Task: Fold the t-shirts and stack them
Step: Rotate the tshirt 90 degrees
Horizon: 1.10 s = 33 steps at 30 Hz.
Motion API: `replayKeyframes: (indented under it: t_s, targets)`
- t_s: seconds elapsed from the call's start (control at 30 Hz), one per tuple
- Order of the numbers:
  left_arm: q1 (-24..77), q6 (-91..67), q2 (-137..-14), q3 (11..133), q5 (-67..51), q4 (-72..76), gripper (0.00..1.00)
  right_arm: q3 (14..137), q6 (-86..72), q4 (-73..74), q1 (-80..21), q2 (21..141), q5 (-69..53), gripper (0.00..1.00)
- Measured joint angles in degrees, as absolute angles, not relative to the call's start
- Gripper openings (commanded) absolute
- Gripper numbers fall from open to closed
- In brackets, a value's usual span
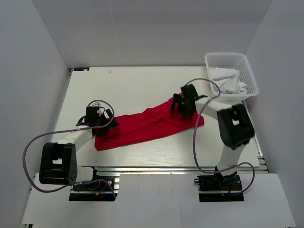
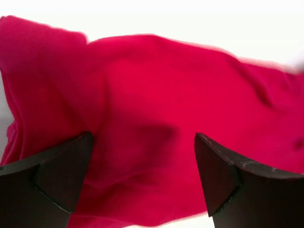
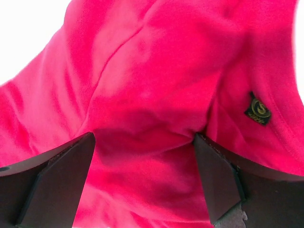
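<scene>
**Q:** Where is the shirt?

**A:** A plain bright red t-shirt (image 1: 142,127) lies on the white table (image 1: 133,85). It is spread in a long, rumpled band that runs on a slant from the near left to the far right. It is not folded flat, and creases and overlapping layers show along its length.

**Q:** And the two arms?

**A:** There is one at each end of the shirt. The left gripper (image 1: 108,124) sits at the near-left end. The right gripper (image 1: 180,107) sits over the far-right end.

**Q:** Are they holding the cloth?

**A:** Both are spread wide. In the left wrist view, the dark fingers (image 2: 57,171) stand well apart with red fabric filling the gap between them. The right wrist view shows the same, its fingers (image 3: 223,180) set wide with bunched fabric between and beyond them. Neither pair is pinched together on the cloth.

**Q:** Any detail on the fabric?

**A:** A small black label (image 3: 258,110) with a gold mark shows beside a seam in the right wrist view.

**Q:** What else is there?

**A:** A white mesh basket (image 1: 251,73) stands at the far right corner of the table. It holds a crumpled white cloth (image 1: 229,80) and is well apart from the shirt.
</scene>
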<state>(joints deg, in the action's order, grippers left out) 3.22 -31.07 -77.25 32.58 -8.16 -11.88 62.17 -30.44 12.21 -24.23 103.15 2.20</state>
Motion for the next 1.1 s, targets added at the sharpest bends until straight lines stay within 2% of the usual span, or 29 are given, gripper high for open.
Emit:
replayKeyframes:
  t_s: [0.33,0.53,0.67,0.83,0.93,1.1]
  targets:
    - [13.39,-35.90,-70.87,28.88,-18.65,-18.02,0.99,104.31,-27.27,13.58,-23.20,133.21,-0.30,0.90]
    - [21.67,-36.23,-72.88,28.84,-33.26,-22.90,0.99,117.89,-26.68,12.32,-22.72,142.26,-6.31,0.90]
    - [26.79,-33.98,-74.83,32.14,-35.99,-28.97,0.99,121.69,-25.21,12.27,-22.57,144.66,-9.56,0.90]
    - [28.58,-29.28,-74.24,41.12,-35.00,-31.97,0.99,121.56,-20.40,13.47,-22.94,144.16,-9.93,0.90]
    - [28.71,-26.72,-73.41,47.09,-30.52,-32.01,0.99,119.04,-17.54,15.31,-23.53,141.62,-8.75,0.90]
    - [28.56,-25.56,-73.34,53.23,-16.75,-33.74,0.99,113.27,-13.39,19.14,-25.52,134.06,-6.00,0.90]
